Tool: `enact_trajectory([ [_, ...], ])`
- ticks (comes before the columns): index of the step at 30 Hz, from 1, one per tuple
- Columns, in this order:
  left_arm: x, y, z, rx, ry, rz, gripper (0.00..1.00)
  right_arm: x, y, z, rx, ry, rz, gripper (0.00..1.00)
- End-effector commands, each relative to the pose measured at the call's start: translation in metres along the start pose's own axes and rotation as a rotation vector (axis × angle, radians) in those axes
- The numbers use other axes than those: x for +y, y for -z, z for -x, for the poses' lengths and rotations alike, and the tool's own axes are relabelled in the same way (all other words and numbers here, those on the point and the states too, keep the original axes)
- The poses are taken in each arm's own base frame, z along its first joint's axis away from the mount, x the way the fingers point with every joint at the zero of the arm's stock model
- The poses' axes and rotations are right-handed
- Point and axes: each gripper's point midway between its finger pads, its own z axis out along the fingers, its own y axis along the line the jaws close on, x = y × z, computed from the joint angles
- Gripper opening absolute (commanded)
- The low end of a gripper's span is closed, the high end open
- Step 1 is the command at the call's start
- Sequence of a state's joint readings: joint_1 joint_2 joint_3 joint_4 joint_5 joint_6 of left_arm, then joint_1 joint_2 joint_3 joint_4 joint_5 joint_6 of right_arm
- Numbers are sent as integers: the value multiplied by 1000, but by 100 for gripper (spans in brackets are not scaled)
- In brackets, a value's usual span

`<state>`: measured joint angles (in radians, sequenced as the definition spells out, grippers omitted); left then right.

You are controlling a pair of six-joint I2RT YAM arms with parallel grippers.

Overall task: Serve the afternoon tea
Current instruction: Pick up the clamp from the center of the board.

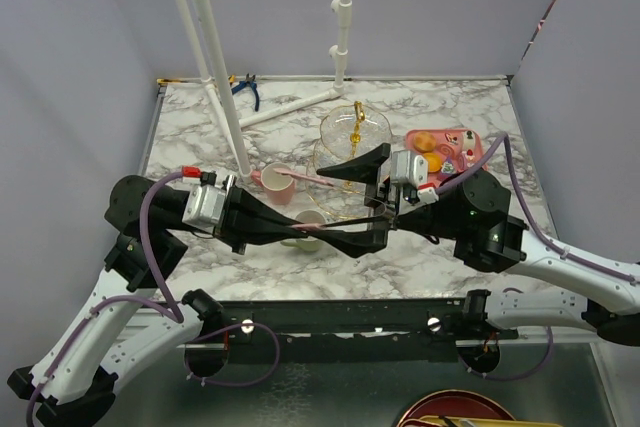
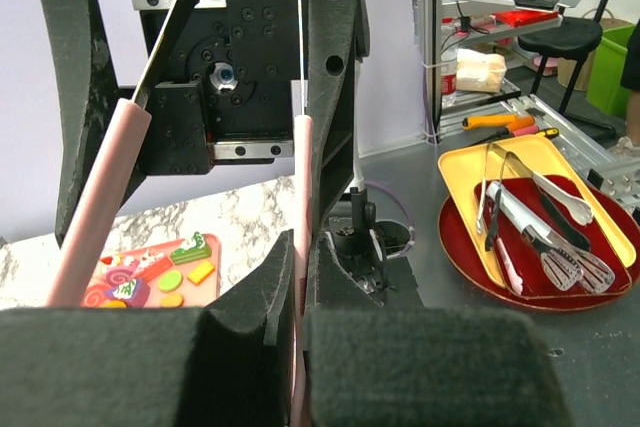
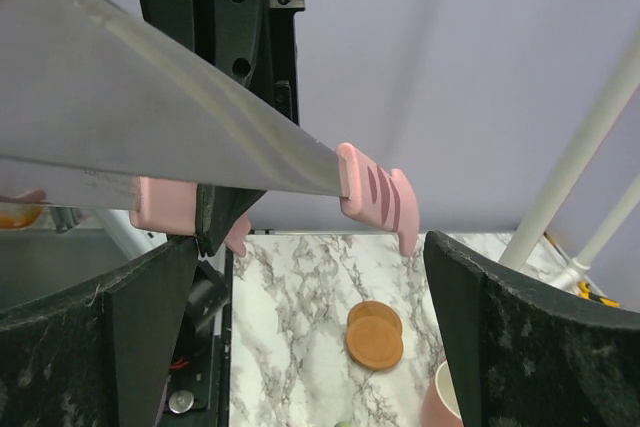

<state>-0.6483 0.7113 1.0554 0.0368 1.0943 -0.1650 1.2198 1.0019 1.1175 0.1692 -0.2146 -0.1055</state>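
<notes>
Gripping pink-and-steel tongs (image 2: 100, 207), the left fingers (image 2: 420, 367) are clamped. The pink mug (image 1: 277, 185) sits on the desk (image 1: 200, 127). The glass stand (image 1: 355, 127) behind looks fragile and slippery, safest taken by its gold stem. The cakes (image 1: 440, 152) look light and crushable, and the right fingers (image 3: 530, 347) gape empty.

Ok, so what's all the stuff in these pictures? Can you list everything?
stand: one, clear glass with gold stem, middle of table
pink tray: one, right of stand
cakes: several, many colours, on pink tray
mugs: two, pink and pale green, left of and in front of stand
coasters: two, brown, together on table
tongs: one, metal with pink ends, held up between the arms
pliers: one, blue handles, back left
poles: several, white, at back
plates: two, red, off the table
yellow tray: one, between plates
spare tongs: a few, metal, on yellow tray
left arm: jaws shut on tongs
right arm: jaws open, either side of tongs
</notes>
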Motion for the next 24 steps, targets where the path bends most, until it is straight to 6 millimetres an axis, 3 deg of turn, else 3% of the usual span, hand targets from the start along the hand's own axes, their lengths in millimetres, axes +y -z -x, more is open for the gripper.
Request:
enact_trajectory([
  [1, -4, -2, -9, 21, 31, -49, 0, 14, -8, 27, -66, -4, 92, 100],
  [11, 9, -4, -16, 20, 17, 3, 0, 21, 2, 47, -105, -3, 130, 100],
  [15, 28, -4, -17, 6, 13, 104, 0, 24, 5, 48, -106, -14, 140, 100],
  [17, 40, -3, -17, -7, 11, 168, 0, 22, 6, 49, -102, -19, 125, 100],
  [24, 49, -4, -5, -47, 22, 214, 0, 19, 16, 57, -106, -10, 104, 100],
])
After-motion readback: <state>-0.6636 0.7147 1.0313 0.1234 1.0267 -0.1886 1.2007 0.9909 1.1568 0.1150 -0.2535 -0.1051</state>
